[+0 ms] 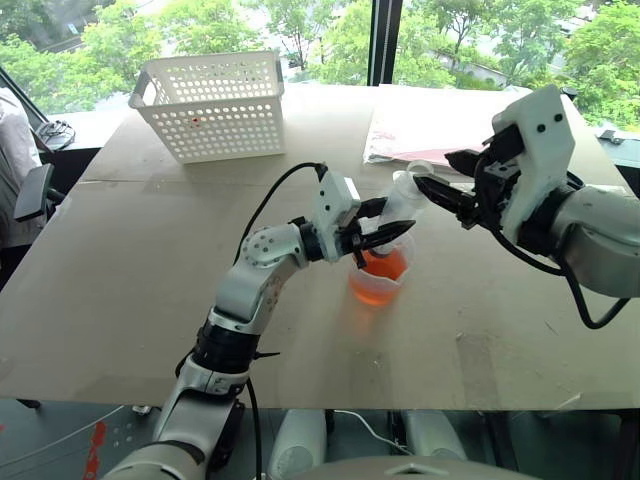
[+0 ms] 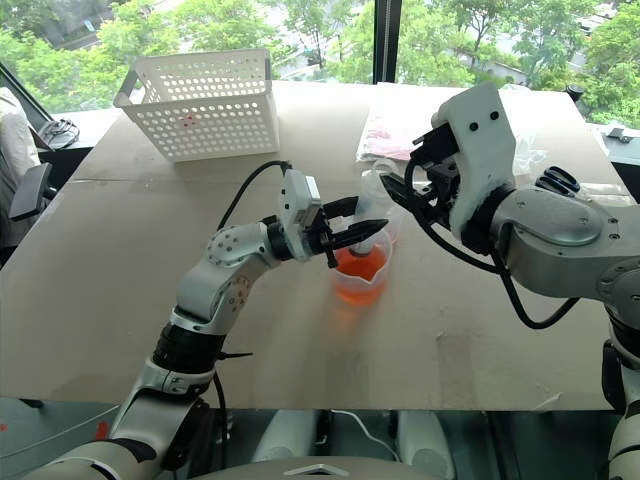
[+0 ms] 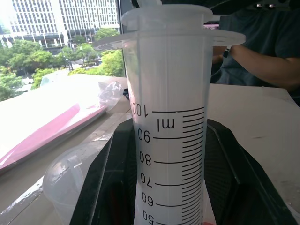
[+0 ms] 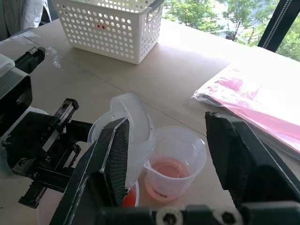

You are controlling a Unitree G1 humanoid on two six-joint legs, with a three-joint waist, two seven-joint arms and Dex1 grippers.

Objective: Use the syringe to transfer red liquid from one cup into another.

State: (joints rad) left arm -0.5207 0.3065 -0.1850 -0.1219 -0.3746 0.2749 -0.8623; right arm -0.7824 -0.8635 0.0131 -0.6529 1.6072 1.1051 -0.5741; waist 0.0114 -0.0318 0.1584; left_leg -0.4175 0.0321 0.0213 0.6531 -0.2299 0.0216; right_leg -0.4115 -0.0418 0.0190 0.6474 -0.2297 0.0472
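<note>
The syringe (image 3: pixel 171 117) stands upright between the fingers of my left gripper (image 1: pixel 390 228), which is shut on its barrel. Its tip reaches into the larger cup (image 1: pixel 380 280), which holds red liquid (image 1: pixel 378 288). The syringe's white flanged top (image 4: pixel 133 117) rises beside one finger of my right gripper (image 4: pixel 164 124). That gripper hovers open at the top of the syringe, with nothing held. The small clear cup (image 4: pixel 176 159) stands just behind the larger one with a thin layer of pale red liquid in its bottom.
A white perforated basket (image 1: pixel 210 105) sits at the far left of the table (image 1: pixel 120 300). A pink packet in clear plastic (image 1: pixel 420 130) lies far right, behind the cups. A person's arm (image 3: pixel 253 61) rests at the table's right side.
</note>
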